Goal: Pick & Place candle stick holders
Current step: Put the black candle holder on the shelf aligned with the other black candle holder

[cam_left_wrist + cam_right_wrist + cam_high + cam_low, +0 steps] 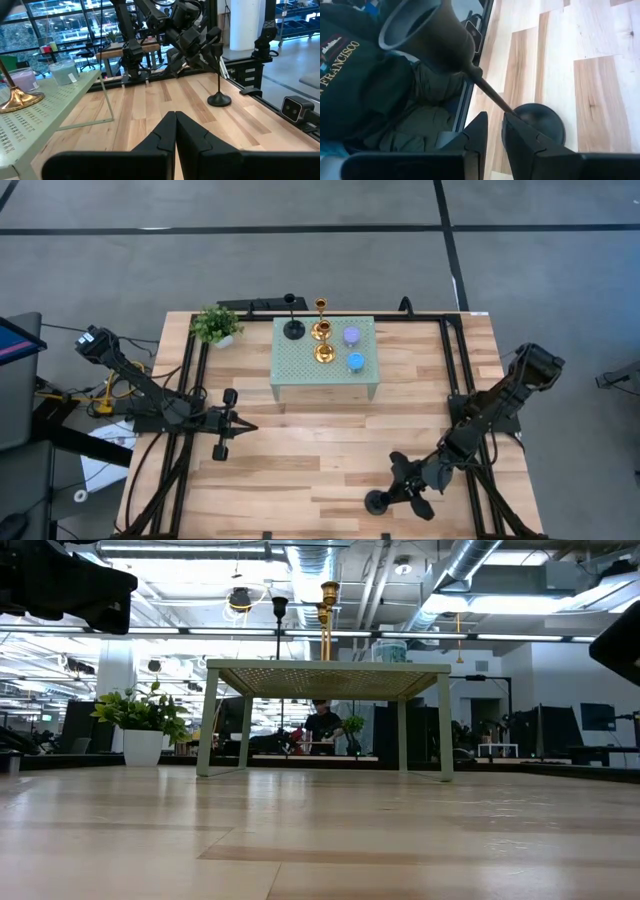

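Note:
A mint-green perforated stand (325, 370) bears a black holder (293, 330), two gold holders (321, 328) (325, 353), a lilac one (351, 335) and a blue one (355, 362), each on its base. My right gripper (392, 498) is near the table's near edge, right of centre, part open next to a second black holder (378, 502). That holder also shows in the left wrist view (219, 99). My left gripper (247, 426) is shut and empty, left of centre, in front of the stand. My right gripper has its two fingers part open next to the black holder's thin stem (496, 101), between the cup (425, 30) and the round base (542, 122). The fingers come slanting down from above. The holder stands about upright, its base (219, 100) on the table.
A small green potted plant (217, 326) stands at the far left corner of the stand. A person in a dark green sweatshirt (360, 75) is just past the table's near edge, close to my right gripper. Bare wood lies between the stand and the near edge.

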Controlling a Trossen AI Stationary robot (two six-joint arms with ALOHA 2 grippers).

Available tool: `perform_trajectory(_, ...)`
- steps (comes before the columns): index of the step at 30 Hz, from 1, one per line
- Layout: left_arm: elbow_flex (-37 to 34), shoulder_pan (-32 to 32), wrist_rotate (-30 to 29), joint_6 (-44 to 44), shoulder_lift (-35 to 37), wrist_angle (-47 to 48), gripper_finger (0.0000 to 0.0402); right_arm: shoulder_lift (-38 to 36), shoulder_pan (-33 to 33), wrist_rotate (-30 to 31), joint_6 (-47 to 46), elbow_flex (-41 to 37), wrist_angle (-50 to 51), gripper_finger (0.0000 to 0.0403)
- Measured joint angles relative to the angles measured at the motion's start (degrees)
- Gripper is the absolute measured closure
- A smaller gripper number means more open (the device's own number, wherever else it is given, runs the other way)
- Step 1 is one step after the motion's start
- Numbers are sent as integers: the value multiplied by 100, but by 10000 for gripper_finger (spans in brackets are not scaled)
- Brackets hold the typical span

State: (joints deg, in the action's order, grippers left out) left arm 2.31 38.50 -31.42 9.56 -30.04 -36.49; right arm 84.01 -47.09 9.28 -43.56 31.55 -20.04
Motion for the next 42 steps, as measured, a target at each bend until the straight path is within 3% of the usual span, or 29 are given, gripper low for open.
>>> perform_trajectory(5,0,0,0,0,-2,0,394,419,8,-30,-2,10,-713,349)
perform_trajectory(15,0,0,-2,2,-1,0,394,518,134,21,-3,398,-429,343)
perform_trajectory(21,0,0,-2,52,0,0,394,533,142,114,-865,514,930,299)
perform_trajectory(27,0,0,-2,66,0,0,394,522,1,-375,-1019,516,889,250)
perform_trajectory(36,-2,0,-2,66,0,0,394,522,-83,429,-701,522,875,229)
perform_trajectory(42,-2,0,-2,66,0,2,394,524,34,484,-617,522,845,222)
